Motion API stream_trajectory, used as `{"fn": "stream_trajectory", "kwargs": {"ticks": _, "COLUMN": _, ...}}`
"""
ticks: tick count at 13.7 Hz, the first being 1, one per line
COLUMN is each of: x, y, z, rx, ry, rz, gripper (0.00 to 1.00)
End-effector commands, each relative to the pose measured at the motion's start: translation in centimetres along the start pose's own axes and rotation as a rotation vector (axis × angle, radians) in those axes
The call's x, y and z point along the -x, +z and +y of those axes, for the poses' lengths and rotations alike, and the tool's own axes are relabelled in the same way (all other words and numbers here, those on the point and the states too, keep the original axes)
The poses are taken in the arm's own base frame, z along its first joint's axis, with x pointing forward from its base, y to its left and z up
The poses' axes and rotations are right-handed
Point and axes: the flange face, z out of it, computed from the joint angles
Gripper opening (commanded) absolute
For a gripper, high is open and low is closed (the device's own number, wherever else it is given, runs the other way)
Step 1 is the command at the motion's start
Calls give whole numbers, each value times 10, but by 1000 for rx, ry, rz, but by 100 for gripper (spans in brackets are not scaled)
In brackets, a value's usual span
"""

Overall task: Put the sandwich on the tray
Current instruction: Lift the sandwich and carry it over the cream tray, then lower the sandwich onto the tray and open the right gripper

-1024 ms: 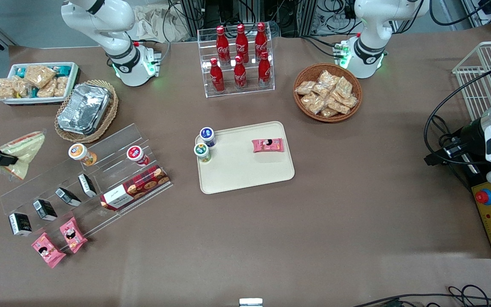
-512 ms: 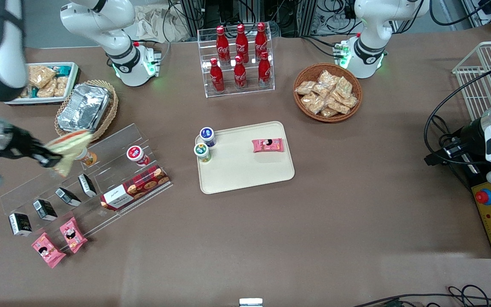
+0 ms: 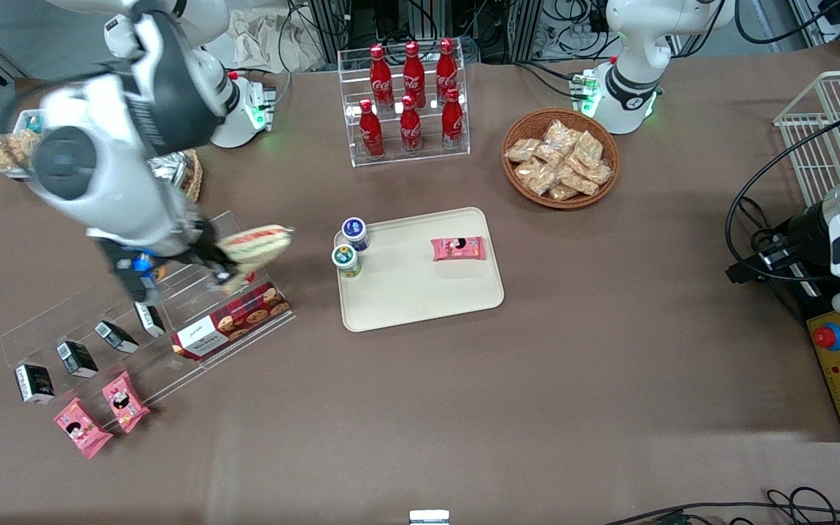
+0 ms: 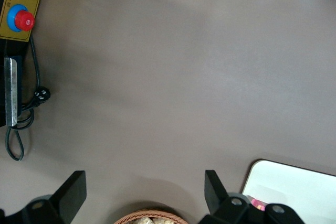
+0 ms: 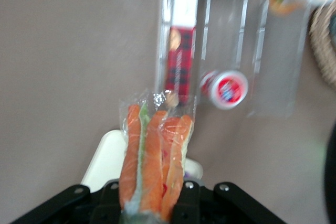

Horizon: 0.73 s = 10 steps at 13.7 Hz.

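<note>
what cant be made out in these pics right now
- Foil tray, front view: mostly hidden by the working arm.
- White snack tray, front view: only its end shows past the arm.
- Gripper, over the acrylic rack, shut on the sandwich: motion-blurred.
- Tray, right wrist view: mostly covered by the sandwich.

Sandwich (image 3: 254, 243): wedge of pale tan bread in clear wrap, held in the air by the gripper (image 3: 219, 268) — clamped at one end, the free end pointing toward the tray. In the right wrist view the sandwich (image 5: 153, 165) shows its cut edge — orange-red layers with a green strip between them.

Tray (image 3: 420, 292): flat cream-beige rectangle, rounded corners, low rim, resting on the table near its middle. The sandwich is not over it.
</note>
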Motion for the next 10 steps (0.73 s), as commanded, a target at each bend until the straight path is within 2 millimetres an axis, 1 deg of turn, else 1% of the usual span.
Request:
{"fn": "stream_trajectory", "kwargs": {"ticks": 1, "x": 44, "y": 42, "z": -35, "rx": -19, "ry": 98, "rz": 15, "gripper": 0}}
{"fn": "stream_trajectory", "kwargs": {"ticks": 3, "x": 73, "y": 84, "z": -58, "rx": -40, "ry": 152, "rz": 26, "gripper": 0}}
{"fn": "stream_trajectory", "kwargs": {"ticks": 5, "x": 116, "y": 136, "z": -75, "rx": -41, "ry": 163, "rz": 45, "gripper": 0}}
{"fn": "stream_trajectory", "kwargs": {"ticks": 6, "x": 132, "y": 158, "z": -80, "rx": -43, "ry": 182, "rz": 53, "gripper": 0}}
{"fn": "stream_trajectory", "kwargs": {"ticks": 8, "x": 145, "y": 199, "z": -89, "rx": -53, "ry": 251, "rz": 65, "gripper": 0}}
{"fn": "stream_trajectory", "kwargs": {"ticks": 9, "x": 165, "y": 217, "z": -91, "rx": -66, "ry": 252, "rz": 69, "gripper": 0}}
{"fn": "stream_trajectory", "kwargs": {"ticks": 10, "x": 172, "y": 231, "z": -93, "rx": -80, "ry": 281, "rz": 72, "gripper": 0}}
